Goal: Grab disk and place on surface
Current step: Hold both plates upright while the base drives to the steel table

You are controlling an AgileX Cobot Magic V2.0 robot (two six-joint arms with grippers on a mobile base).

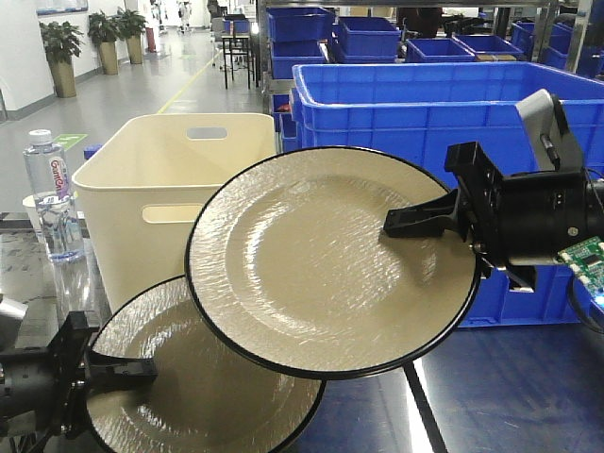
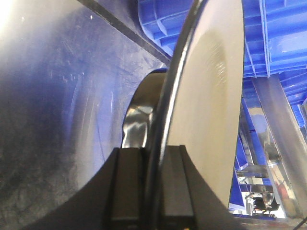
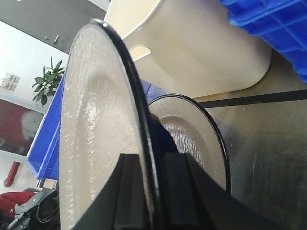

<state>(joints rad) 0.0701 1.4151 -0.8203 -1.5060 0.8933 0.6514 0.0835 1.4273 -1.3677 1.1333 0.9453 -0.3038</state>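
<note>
Two beige disks with black rims are held in the air, both tilted. The upper disk (image 1: 321,264) (image 3: 96,124) has its right rim pinched by my right gripper (image 1: 389,226) (image 3: 154,172), which is shut on it. The lower disk (image 1: 189,396) (image 2: 206,96) (image 3: 192,134) is partly covered by the upper one. My left gripper (image 1: 142,370) (image 2: 152,167) is shut on its left rim. Under both lies the dark glossy surface (image 1: 510,396) (image 2: 57,96) (image 3: 268,153).
A cream plastic bin (image 1: 160,179) stands behind the disks at the left. A large blue crate (image 1: 425,104) sits behind at the right. A water bottle (image 1: 52,198) stands at the far left. A black tape line (image 1: 425,406) runs across the tabletop.
</note>
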